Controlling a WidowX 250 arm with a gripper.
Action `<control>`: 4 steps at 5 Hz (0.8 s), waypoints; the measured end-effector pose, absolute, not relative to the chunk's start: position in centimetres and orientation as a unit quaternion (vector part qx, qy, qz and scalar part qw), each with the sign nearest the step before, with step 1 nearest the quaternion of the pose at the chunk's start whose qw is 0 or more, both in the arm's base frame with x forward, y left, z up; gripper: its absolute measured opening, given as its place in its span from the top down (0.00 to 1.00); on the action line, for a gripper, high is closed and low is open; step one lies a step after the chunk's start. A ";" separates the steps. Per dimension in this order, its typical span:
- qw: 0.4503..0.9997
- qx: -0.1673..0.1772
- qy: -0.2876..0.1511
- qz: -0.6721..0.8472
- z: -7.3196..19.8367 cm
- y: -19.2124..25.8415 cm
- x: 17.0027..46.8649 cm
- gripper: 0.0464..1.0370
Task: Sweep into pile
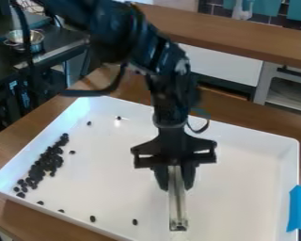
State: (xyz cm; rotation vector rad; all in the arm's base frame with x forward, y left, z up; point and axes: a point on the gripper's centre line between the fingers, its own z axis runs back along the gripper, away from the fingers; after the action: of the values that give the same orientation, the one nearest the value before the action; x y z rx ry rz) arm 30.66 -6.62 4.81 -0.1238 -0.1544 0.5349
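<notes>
Hand [176, 187] is at mid-tray, right of the beans, pointing down, closed on the sweeping tool [178, 209]: a long pale strip clamped between its two fingers. Tool tip points toward the near side. Can't tell if it touches the tray floor.

Nearest work from there: near-side strays, a loose row along the near wall. One bean [135, 221] left of the tool tip, another [92, 219] further left, then a couple more toward the near left corner. Main pile [45, 164] is a long band by the left wall of the tray [241, 197]. One stray [72, 152] just right of it, two more [119, 117] [89, 123] toward the far side.

How I'd run it, my read: mostly gathered, strays left plus a stretched pile to tighten. Start right of the rightmost near stray, lower until the edge just meets the floor, then push left, slow and level. Too high and beans slip under; too hard and the strip could twist in the grip. Keep the broad side square to travel so they don't roll off the ends. Beans look light and round, so ease off before the pile or it'll scatter. Lift clear, then come back for the far pair, pushing left and near. Watch the walls: tool or hand could snag and shove the tray on the surface [27, 219].
</notes>
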 end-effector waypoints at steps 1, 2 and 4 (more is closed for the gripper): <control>0.960 -0.048 -0.086 0.260 3.3 -6.8 30.9 0.66; 0.963 -0.033 -0.099 0.248 2.1 -6.4 30.9 0.66; 0.965 -0.026 -0.109 0.236 1.5 -4.6 30.5 0.66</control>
State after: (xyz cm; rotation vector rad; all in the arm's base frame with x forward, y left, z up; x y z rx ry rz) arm 30.46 -4.56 1.50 -0.0525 -0.2216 0.4785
